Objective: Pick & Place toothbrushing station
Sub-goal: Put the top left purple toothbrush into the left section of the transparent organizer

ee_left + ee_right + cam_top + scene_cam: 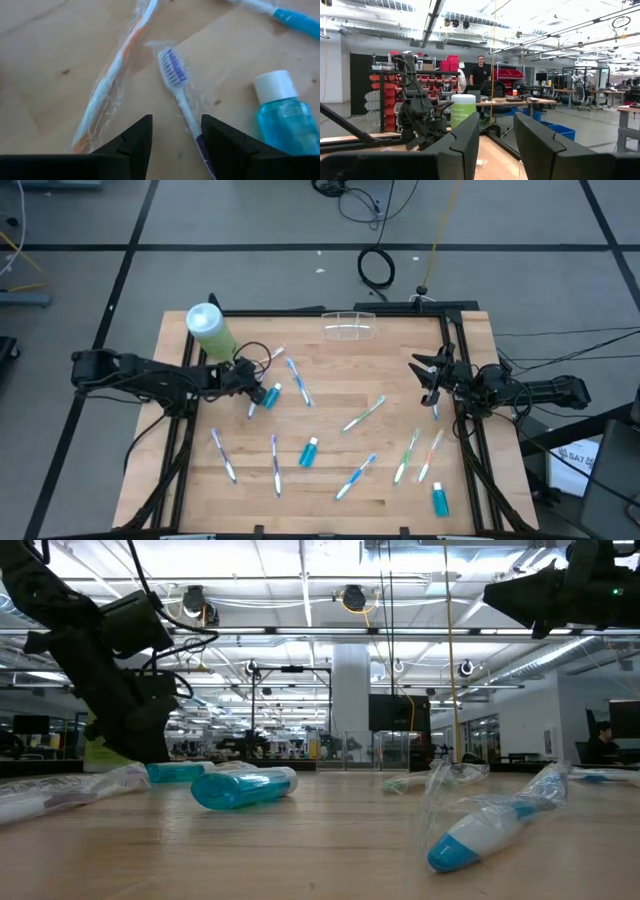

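Observation:
Wrapped toothbrushes lie scattered flat on the wooden table [330, 480], with teal white-capped tubes [308, 451] among them. The clear plastic cup [348, 325] stands at the far edge. My left gripper [250, 387] is low over the table's left part and open. Its fingers [135, 142] stand on either side of the handle of a purple-and-white toothbrush [175, 75]. An orange-and-white toothbrush [107, 85] lies on one side of it, a teal tube [285, 117] on the other. My right gripper [430, 375] is raised at the right, open and empty [496, 135].
A tall green canister with a white lid [210, 330] stands at the far left corner, just behind the left arm. A blue toothbrush [285, 15] lies beyond the tube. Another teal tube [439, 500] lies near the right front corner. Black frame rails line the table's sides.

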Available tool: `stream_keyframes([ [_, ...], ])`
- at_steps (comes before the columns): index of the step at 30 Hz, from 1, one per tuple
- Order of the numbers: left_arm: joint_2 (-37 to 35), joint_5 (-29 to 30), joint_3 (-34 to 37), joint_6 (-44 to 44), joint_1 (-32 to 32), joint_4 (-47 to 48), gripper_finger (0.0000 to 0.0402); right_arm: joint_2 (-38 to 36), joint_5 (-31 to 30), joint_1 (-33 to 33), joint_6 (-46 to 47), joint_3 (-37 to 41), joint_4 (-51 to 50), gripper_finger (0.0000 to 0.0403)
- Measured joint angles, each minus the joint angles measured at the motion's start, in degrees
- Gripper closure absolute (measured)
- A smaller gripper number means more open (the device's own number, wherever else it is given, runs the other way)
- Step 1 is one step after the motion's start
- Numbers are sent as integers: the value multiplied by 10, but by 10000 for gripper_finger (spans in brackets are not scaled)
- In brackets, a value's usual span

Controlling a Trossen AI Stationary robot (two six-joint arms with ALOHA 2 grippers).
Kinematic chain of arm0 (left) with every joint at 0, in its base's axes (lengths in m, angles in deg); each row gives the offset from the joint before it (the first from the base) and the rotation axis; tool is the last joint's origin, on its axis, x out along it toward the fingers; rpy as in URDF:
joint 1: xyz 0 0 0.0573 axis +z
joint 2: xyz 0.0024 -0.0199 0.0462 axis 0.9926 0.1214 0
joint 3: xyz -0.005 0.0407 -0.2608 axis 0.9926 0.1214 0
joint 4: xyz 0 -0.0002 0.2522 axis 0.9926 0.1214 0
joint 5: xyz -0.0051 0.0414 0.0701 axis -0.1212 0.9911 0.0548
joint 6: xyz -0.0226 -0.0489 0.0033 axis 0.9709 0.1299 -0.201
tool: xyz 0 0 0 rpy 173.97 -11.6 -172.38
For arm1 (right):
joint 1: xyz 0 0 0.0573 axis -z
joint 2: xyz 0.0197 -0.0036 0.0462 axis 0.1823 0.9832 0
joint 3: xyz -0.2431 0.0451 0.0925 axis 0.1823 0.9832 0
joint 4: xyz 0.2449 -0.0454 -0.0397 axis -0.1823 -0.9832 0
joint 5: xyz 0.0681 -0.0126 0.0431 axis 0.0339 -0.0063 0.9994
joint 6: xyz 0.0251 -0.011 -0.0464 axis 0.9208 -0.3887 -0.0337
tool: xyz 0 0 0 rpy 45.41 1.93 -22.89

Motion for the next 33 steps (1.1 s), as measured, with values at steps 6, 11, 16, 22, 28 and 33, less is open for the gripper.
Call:
stream_keyframes([
  [6, 23, 7, -1, 13, 0, -5, 229, 0, 0, 0, 4, 0, -24, 289],
  [11, 24, 9, -1, 11, 0, -13, 229, 11, -1, 0, 14, -5, -37, 289],
  [16, 24, 5, 0, 10, 0, -14, 229, 49, -1, 0, 53, -40, -121, 289],
  [22, 24, -8, 0, -13, 1, -13, 229, 125, -1, 0, 57, -62, -122, 289],
  [28, 24, -10, 0, -15, 3, -13, 229, 186, 0, 0, 60, -62, -59, 289],
  [33, 24, -10, 0, -23, 3, -13, 231, 224, 1, 0, 64, -63, -45, 289],
])
